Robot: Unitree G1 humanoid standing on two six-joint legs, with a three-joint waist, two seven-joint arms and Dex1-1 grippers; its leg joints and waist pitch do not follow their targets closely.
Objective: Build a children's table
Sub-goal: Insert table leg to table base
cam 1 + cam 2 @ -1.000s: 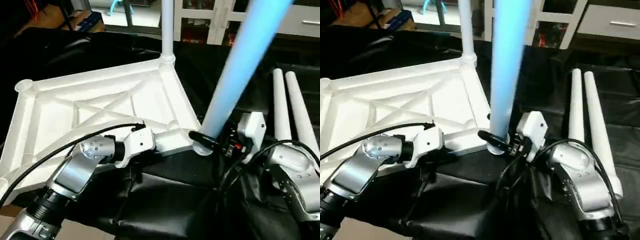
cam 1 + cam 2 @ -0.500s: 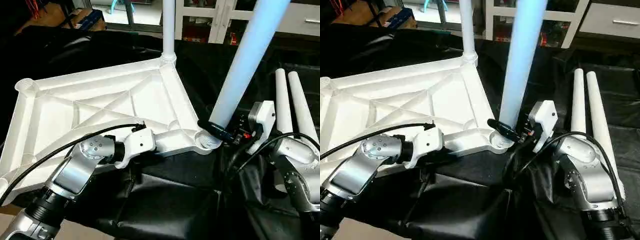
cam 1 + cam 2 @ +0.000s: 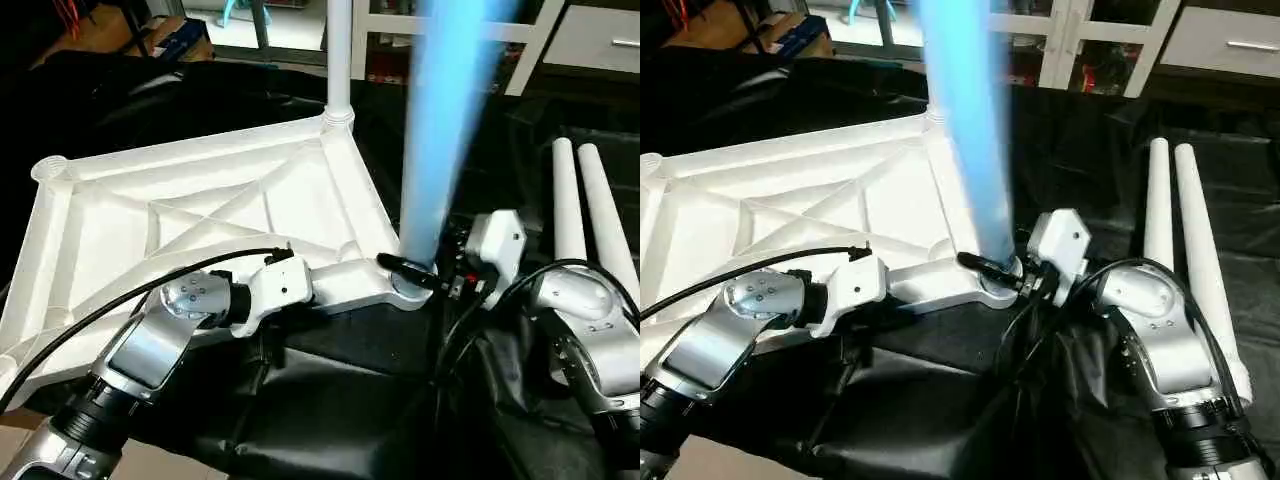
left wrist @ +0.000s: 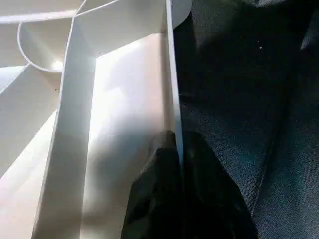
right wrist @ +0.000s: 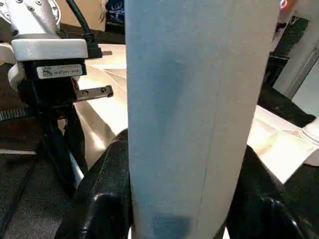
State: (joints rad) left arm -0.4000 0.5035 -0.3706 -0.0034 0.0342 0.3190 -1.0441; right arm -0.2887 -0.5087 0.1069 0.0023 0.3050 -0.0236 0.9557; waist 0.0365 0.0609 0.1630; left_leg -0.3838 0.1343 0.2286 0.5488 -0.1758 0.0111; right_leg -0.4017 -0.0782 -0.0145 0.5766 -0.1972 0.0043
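Note:
The white tabletop (image 3: 200, 215) lies upside down, its X-ribs facing up. One white leg (image 3: 338, 60) stands in the far corner socket. My right gripper (image 3: 420, 268) is shut on a second tube leg (image 3: 438, 130), low on the tube. That leg's lower end sits over the near right corner socket (image 3: 398, 292), and its top leans slightly right. In the right wrist view, black fingers (image 5: 107, 189) flank the tube (image 5: 194, 99). My left gripper (image 4: 177, 142) is shut on the tabletop's near rim wall (image 4: 172, 74).
Two loose white legs (image 3: 565, 200) lie side by side on the black-draped work table (image 3: 340, 400) to the right, beyond my right forearm. An open socket (image 3: 48, 168) marks the tabletop's far left corner. White furniture and floor lie behind the table.
The held leg has swung from leaning far right to nearly upright, and my right gripper has shifted left, bringing the tube's foot over the corner socket. The left gripper stays clamped.

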